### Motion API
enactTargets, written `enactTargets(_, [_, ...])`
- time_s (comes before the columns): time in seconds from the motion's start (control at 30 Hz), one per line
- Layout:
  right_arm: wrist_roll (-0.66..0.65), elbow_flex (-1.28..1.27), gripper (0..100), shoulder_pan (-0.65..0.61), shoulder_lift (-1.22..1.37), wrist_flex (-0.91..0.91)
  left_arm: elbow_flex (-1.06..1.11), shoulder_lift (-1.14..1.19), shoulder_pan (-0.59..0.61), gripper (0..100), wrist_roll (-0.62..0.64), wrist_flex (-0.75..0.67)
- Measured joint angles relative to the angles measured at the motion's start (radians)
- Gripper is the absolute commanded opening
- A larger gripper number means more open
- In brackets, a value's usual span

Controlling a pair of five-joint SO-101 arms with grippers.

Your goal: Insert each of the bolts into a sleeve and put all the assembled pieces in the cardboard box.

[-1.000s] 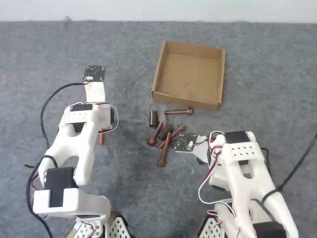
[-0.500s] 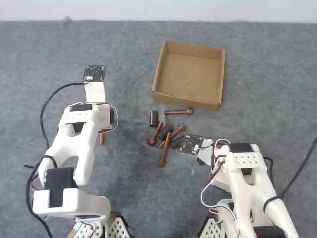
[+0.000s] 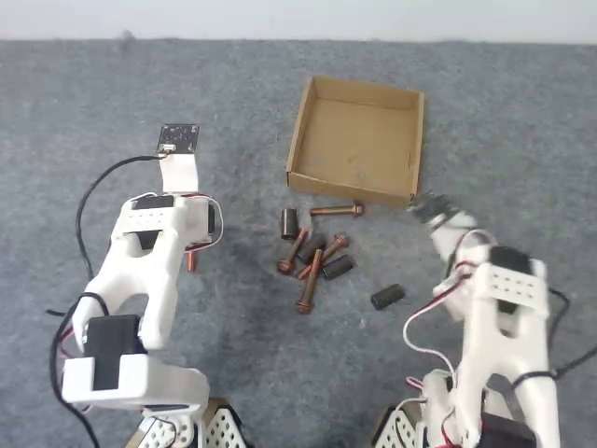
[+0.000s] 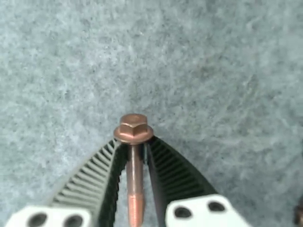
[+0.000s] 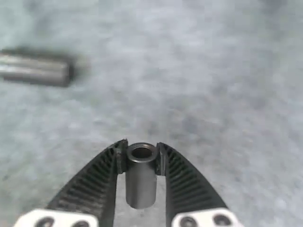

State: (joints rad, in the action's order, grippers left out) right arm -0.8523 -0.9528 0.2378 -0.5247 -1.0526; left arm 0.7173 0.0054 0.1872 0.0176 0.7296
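While a bolt [image 4: 135,182] is clamped lengthwise in the left gripper [image 4: 134,144], a sleeve [image 5: 140,182] is held bore-outward in the right gripper [image 5: 140,147], nearer the cardboard box [image 3: 347,190].

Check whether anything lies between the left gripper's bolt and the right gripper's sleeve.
Yes. In the high view, loose bolts and sleeves lie on the table between the bolt in the left gripper and the sleeve in the right gripper. A raised path would probably clear them.

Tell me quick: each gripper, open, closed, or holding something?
Left gripper: closed, holding a copper bolt.
Right gripper: closed, holding a dark sleeve.
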Motion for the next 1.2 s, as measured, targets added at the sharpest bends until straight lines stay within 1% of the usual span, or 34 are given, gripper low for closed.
enactTargets(0.2, [0.091, 0.097, 0.6, 0.117, 0.000, 0.000, 0.000, 0.000, 0.000, 1, 0.000, 0.000])
enactTargets(0.4, [0.150, 0.126, 0.6, 0.190, 0.000, 0.003, 0.000, 0.000, 0.000, 1, 0.000, 0.000])
enactTargets(0.5, [0.166, 0.126, 0.6, 0.227, 0.002, 0.046, 0.000, 0.000, 0.000, 1, 0.000, 0.000])
enactTargets(0.6, [0.221, 0.126, 0.6, 0.288, 0.015, 0.106, 0.000, 0.000, 0.000, 1, 0.000, 0.000])
enactTargets(0.67, [0.233, 0.126, 0.6, 0.318, 0.051, 0.137, 0.000, 0.000, 0.000, 1, 0.000, 0.000])
enactTargets(0.8, [0.242, 0.127, 1.0, 0.344, 0.187, 0.195, 0.000, 0.000, 0.000, 1, 0.000, 0.000])
enactTargets(0.93, [0.244, 0.183, 11.7, 0.362, 0.325, 0.216, 0.000, 0.000, 0.000, 1, 0.000, 0.000])
enactTargets(0.97, [0.244, 0.198, 12.9, 0.364, 0.348, 0.216, 0.000, 0.000, 0.000, 1, 0.000, 0.000])
enactTargets(1.07, [0.245, 0.244, 11.3, 0.370, 0.374, 0.198, 0.000, 0.000, 0.000, 1, 0.000, 0.000])
enactTargets(1.2, [0.255, 0.295, 9.6, 0.384, 0.371, 0.120, 0.000, 0.000, 0.000, 1, 0.000, 0.000])
